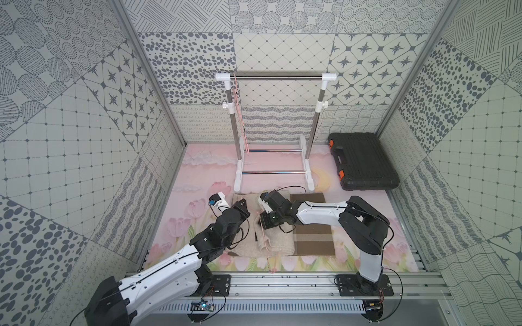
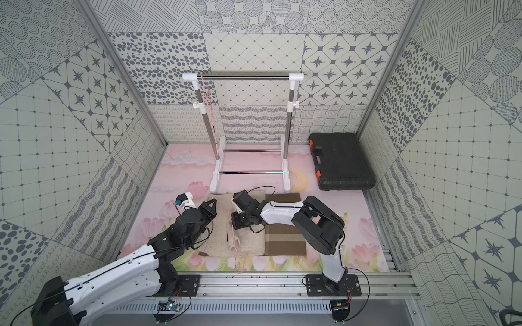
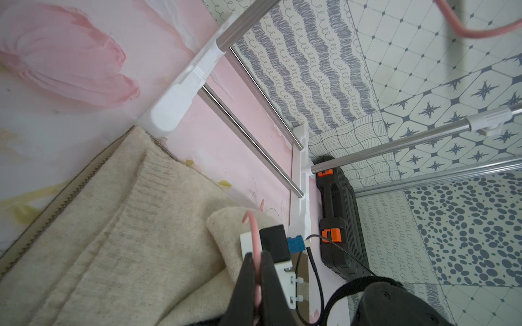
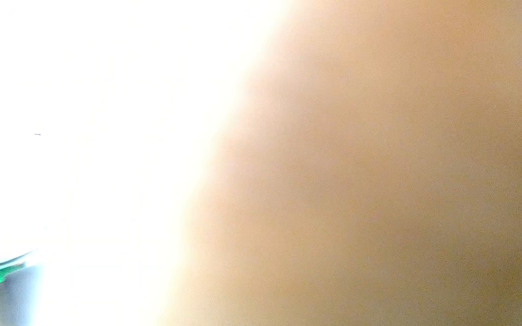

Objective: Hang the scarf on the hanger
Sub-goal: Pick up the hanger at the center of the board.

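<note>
none of the hanging looks done to me: nearest my base the scarf (image 1: 278,240) lies flat on the surface (image 1: 197,175), a cream knit in loose folds with a brown striped end on my right side, and no part of it is lifted. my left pincer (image 3: 256,255) sits over the scarf's far left corner with its fingers together. the left wrist view shows a pink cord (image 3: 254,240) running between them, so i judge it clamped on the cord, not the cloth. my right pincer (image 1: 267,223) is down on the middle of the scarf. its wrist view is washed out and the top views hide the fingers, so i cannot tell whether they are apart or together. just past the scarf's far edge stands the hanger (image 1: 278,76), its top bar bare except for a strand of pink cord by the left post. farther right a black case (image 1: 364,161) lies by the wall. left to do, as i judge it: grip the cloth, raise it, drape it over the bar.
</note>
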Robot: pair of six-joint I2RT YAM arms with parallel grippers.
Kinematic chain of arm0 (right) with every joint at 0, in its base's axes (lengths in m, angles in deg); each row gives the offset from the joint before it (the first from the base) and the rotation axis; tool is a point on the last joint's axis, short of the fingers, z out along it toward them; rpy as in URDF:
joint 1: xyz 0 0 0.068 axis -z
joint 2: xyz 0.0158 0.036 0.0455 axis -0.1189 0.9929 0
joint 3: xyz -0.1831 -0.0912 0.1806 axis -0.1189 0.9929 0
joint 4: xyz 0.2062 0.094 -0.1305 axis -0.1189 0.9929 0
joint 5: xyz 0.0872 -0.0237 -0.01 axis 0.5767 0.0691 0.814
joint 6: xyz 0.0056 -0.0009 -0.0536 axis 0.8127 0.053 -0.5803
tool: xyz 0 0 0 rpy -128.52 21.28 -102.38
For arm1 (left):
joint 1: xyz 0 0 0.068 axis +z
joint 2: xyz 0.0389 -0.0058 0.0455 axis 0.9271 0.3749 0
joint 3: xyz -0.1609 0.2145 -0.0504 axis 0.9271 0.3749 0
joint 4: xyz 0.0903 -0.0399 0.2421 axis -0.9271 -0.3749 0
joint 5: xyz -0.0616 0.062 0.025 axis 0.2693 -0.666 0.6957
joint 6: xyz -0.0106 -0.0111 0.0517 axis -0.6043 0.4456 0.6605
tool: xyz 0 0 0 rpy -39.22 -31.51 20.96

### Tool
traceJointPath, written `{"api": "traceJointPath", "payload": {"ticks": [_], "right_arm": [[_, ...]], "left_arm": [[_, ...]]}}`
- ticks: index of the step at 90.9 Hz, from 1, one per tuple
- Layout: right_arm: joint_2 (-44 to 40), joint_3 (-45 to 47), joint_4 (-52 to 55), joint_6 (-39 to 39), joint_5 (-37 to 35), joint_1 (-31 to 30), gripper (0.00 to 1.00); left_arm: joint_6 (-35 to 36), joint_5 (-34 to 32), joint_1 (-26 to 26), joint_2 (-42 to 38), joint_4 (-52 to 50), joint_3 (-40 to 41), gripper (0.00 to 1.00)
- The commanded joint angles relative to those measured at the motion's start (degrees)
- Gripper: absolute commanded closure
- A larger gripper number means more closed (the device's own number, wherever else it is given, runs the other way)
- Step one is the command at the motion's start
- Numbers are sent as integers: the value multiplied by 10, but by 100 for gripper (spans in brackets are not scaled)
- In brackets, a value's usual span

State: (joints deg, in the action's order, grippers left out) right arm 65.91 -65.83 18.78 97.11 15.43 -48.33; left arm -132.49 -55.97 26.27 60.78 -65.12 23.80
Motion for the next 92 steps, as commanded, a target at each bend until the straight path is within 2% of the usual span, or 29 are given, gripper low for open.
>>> {"api": "traceJointPath", "payload": {"ticks": [1, 7, 12, 27, 45, 59, 75, 92], "right_arm": [[-10, 42, 110, -3, -55, -2, 57], [-67, 42, 140, -7, -59, 8, 46], [-103, 38, 166, -11, -60, 17, 44], [-164, 6, 220, -24, -56, 24, 44], [-152, -6, 227, -21, -37, 23, 44], [-194, -2, 229, -11, -82, 24, 46], [-233, -16, 267, -12, -95, 24, 50], [-228, -44, 287, -25, -69, 6, 48]], "left_arm": [[-4, 43, -32, 65, 89, -48, 100], [-10, 38, -36, 74, 76, -55, 100], [-14, 32, -39, 75, 70, -57, 100], [-12, 24, -43, 75, 51, -68, 100], [-16, 15, -51, 69, 43, -66, 100], [-18, 5, -57, 60, 24, -64, 100], [-22, 1, -63, 65, 19, -64, 100], [-24, -1, -65, 74, 19, -63, 100]]}}
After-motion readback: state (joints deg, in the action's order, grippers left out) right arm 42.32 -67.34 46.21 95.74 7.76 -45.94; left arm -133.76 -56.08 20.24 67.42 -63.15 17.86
